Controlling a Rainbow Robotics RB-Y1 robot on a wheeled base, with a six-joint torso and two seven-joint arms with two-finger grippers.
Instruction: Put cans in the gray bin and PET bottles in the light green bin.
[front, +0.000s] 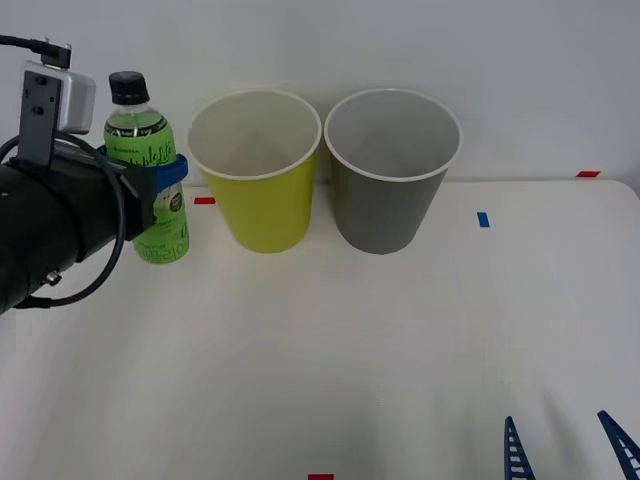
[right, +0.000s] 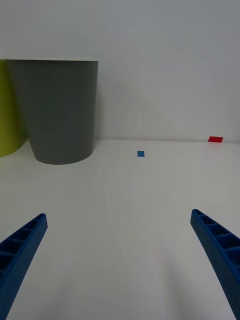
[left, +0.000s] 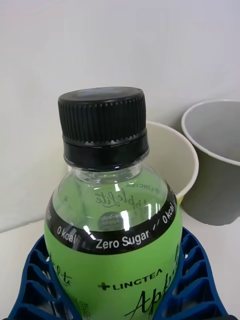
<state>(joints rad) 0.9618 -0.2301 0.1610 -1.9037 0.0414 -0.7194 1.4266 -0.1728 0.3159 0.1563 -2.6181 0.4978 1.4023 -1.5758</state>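
Left tool (front: 165, 172) clenched the upright clear plastic green-labelled bottle (front: 150, 165) beside the yellow-green round plastic bin (front: 258, 190), near the bench's far edge. Right tool (front: 565, 440) released, near edge.

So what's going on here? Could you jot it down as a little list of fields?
left gripper: fingers closed around the PET bottle, held upright, left of the bins
PET bottle: green label, black cap
light green bin: upright on the table, nearest the bottle
gray bin: upright, beside the green one
right gripper: open, low at the near right of the table
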